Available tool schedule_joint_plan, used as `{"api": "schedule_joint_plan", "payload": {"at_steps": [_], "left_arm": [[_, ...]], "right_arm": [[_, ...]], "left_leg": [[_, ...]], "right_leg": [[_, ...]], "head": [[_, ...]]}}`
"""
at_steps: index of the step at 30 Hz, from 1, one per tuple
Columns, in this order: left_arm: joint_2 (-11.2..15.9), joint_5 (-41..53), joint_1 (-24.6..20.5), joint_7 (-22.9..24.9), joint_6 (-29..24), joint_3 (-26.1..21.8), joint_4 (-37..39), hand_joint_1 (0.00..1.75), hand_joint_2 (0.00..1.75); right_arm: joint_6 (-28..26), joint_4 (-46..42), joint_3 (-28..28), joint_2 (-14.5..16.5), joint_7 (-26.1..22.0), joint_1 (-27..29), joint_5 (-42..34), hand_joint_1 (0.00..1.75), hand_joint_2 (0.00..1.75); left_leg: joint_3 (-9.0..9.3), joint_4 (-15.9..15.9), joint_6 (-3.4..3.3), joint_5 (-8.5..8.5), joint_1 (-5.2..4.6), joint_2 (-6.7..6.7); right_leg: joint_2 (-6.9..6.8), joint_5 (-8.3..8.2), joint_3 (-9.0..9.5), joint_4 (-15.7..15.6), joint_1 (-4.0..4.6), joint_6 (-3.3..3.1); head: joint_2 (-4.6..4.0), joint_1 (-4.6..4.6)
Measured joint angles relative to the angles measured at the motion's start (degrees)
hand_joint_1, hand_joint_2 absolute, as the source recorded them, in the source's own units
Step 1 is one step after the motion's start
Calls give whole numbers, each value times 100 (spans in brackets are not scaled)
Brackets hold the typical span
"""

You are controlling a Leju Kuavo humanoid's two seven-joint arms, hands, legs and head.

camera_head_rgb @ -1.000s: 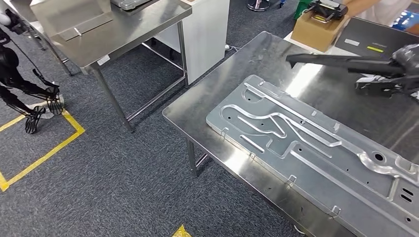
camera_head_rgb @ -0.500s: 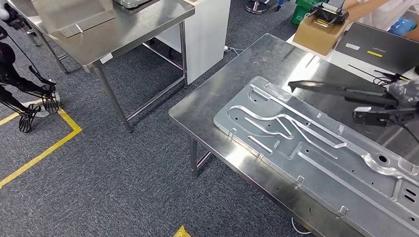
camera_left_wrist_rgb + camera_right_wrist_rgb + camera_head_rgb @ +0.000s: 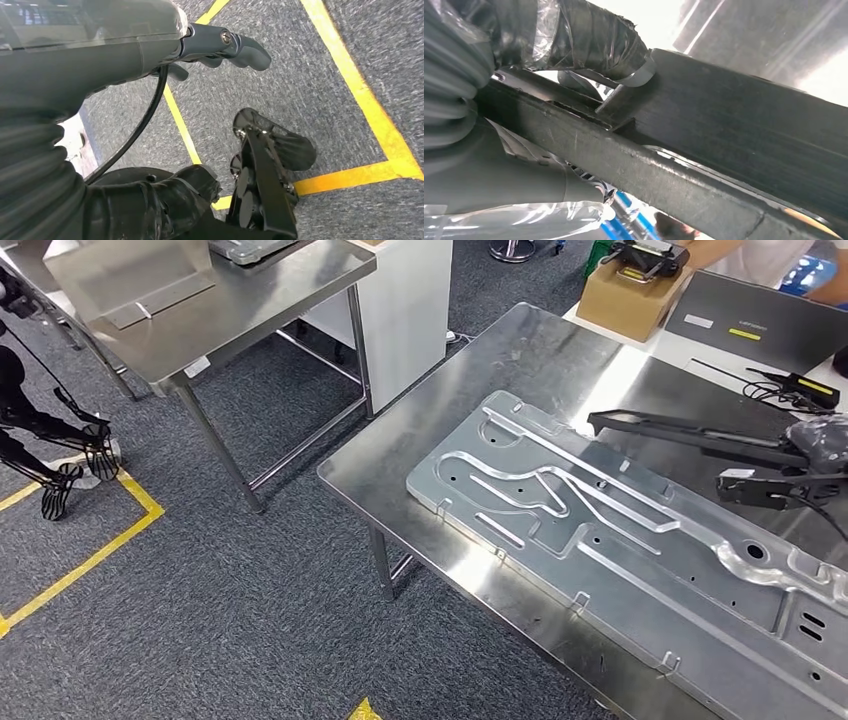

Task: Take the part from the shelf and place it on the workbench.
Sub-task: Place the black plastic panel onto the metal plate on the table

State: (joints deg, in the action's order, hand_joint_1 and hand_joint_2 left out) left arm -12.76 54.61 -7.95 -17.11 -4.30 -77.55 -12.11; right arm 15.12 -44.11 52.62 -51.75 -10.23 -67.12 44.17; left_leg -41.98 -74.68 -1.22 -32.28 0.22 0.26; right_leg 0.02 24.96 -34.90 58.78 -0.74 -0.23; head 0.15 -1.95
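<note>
Steel of the desk (image 3: 420, 440) looks slick and reflective, and nearest on it lies a big stamped panel (image 3: 620, 550) that takes up most of the near side, so free room sits mainly on the far side. Above that stretch the right hand (image 3: 815, 445) has its fingers wrapped round one end of the part (image 3: 690, 430), a long dark bar that I judge stiff, fairly heavy and hard-edged, likely to lever from an end hold and better gripped nearer its middle. Off by the floor the left hand (image 3: 220, 47) hangs with fingers curled on nothing, and beyond the desk are a cardboard box (image 3: 625, 295) and a second desk (image 3: 230, 300).
</note>
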Motion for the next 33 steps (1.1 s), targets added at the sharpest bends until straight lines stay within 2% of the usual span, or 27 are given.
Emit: {"api": "schedule_joint_plan", "payload": {"at_steps": [1, 3, 4, 5, 8, 9, 10, 12, 13, 14, 15, 16, 18, 19, 20, 21, 23, 25, 28, 29, 30, 31, 33], "left_arm": [[1, -2, 0, 0, -1, 0, 0, 0, 175], [5, -4, -3, 0, -2, 0, 0, 0, 175], [9, -6, -6, 0, -4, 0, 0, 0, 175], [11, -9, -8, 0, -8, 0, 0, 0, 175], [10, -27, -13, -2, -18, 0, 0, 0, 175], [9, -33, -15, -10, -19, 1, 0, 0, 175], [9, -38, -18, -20, -19, 1, 0, 0, 175], [11, -44, -18, -57, -6, 2, 0, 0, 175], [12, -48, -15, -75, 6, 1, 0, 0, 175], [11, -53, -11, -95, 27, 1, 0, 0, 175], [11, -57, -7, -112, 50, 1, 0, 0, 175], [10, -60, -4, -125, 76, 2, 0, 0, 175], [8, -61, -3, -140, 132, 2, 0, 0, 175], [8, -61, -4, -143, 155, 2, 0, 0, 175], [9, -67, -4, -144, 172, 2, 0, 0, 175], [10, -81, -5, -144, 183, 2, 0, 0, 175], [12, -134, -6, -132, 199, 1, 0, 0, 175], [15, -187, -5, -104, 211, 0, 0, 0, 175], [19, -225, -2, -82, 216, 0, 0, 0, 44], [20, -228, 2, -78, 217, 0, 0, 0, 0], [20, -228, 6, -74, 217, 0, 0, 0, 0], [21, -228, 9, -70, 219, 0, 0, 0, 0], [28, -229, 7, -68, 219, 0, 0, 0, 0]], "right_arm": [[-2, 0, -8, 2, -3, 28, 8, 175, 175], [-7, -1, -30, 2, -4, 57, 18, 175, 175], [-13, -1, -39, 2, -4, 62, 22, 175, 175], [-22, -1, -49, 3, -3, 73, 26, 175, 175], [-66, 2, -109, -1, -3, 153, 33, 175, 175], [-81, 2, -144, -9, -5, 187, 33, 175, 175], [-95, 2, -183, -20, -6, 214, 33, 175, 175], [-110, -2, -261, -56, -14, 289, 33, 175, 175], [-104, -7, -296, -80, -23, 344, 33, 175, 175], [-80, -22, -327, -115, -37, 407, 33, 175, 175], [-43, -49, -354, -156, -56, 459, 34, 131, 131], [7, -89, -385, -208, -78, 495, 35, 87, 87], [132, -204, -463, -328, -115, 508, 42, 0, 0], [198, -261, -501, -384, -128, 501, 45, 0, 0], [265, -315, -529, -437, -136, 493, 51, 0, 0], [325, -361, -546, -482, -143, 486, 56, 0, 0], [425, -461, -566, -585, -157, 475, 64, 0, 0], [491, -557, -594, -680, -171, 436, 56, 0, 0], [538, -637, -622, -769, -177, 392, 46, 0, 0], [542, -652, -623, -785, -178, 390, 46, 0, 0], [544, -668, -624, -801, -179, 389, 46, 0, 0], [545, -682, -624, -819, -180, 386, 43, 0, 0], [551, -710, -624, -864, -181, 362, 28, 0, 0]], "left_leg": [[124, 284, -25, 189, -3, -3], [484, 1069, -89, 531, -20, -27], [613, 1341, -111, 617, -27, -38], [675, 1476, -125, 638, -39, -47], [711, 1558, -172, 677, -39, -40], [726, 1598, -200, 703, -25, -35], [741, 1636, -225, 727, -8, -30], [748, 1658, -249, 741, -1, -29], [748, 1655, -251, 739, 1, -31], [749, 1648, -250, 734, 4, -35], [750, 1638, -247, 725, 8, -40], [752, 1623, -236, 713, 14, -44], [750, 1583, -191, 677, 10, -49], [747, 1566, -161, 661, 3, -50], [744, 1556, -131, 649, -6, -49], [744, 1554, -105, 645, -12, -48], [748, 1539, -46, 620, -10, -45], [638, 1269, 6, 424, -8, -44], [163, 215, 26, -109, 0, -43], [53, -26, 21, -176, 1, -43], [31, -82, 10, -143, 0, -44], [117, 87, -10, -9, 0, -44], [489, 839, -67, 344, -7, -50]], "right_leg": [[5, 8, 1, 12, 8, -1], [15, 29, -5, 41, 27, 16], [20, 37, -13, 53, 37, 34], [23, 41, -20, 60, 39, 56], [27, 50, -20, 60, 15, 144], [25, 120, -52, 140, 5, 173], [23, 245, -131, 325, -4, 201], [18, 603, -444, 1011, -32, 257], [17, 723, -604, 1345, -48, 284], [15, 745, -702, 1533, -67, 307], [10, 652, -694, 1497, -86, 325], [2, 474, -583, 1251, -105, 339], [-29, 125, -217, 482, -115, 351], [-31, 38, -90, 207, -103, 332], [-29, 17, -27, 65, -84, 307], [-18, 34, -23, 52, -61, 271], [-6, 24, -22, 42, -73, 194], [-10, 11, -9, 21, -91, 109], [-9, 13, -5, 17, -55, 35], [-5, 15, -4, 21, -40, 30], [-1, 17, -3, 26, -27, 27], [6, 18, -1, 32, -16, 26], [15, 27, 0, 51, 3, 34]], "head": [[0, 0], [0, 1], [0, 2], [0, 3], [0, 3], [0, 5], [0, 7], [0, 9], [0, 9], [0, 9], [0, 9], [0, 9], [0, 9], [0, 8], [0, 7], [0, 6], [0, 3], [0, 1], [0, -1], [0, -2], [0, -1], [0, -1], [0, 0]]}}
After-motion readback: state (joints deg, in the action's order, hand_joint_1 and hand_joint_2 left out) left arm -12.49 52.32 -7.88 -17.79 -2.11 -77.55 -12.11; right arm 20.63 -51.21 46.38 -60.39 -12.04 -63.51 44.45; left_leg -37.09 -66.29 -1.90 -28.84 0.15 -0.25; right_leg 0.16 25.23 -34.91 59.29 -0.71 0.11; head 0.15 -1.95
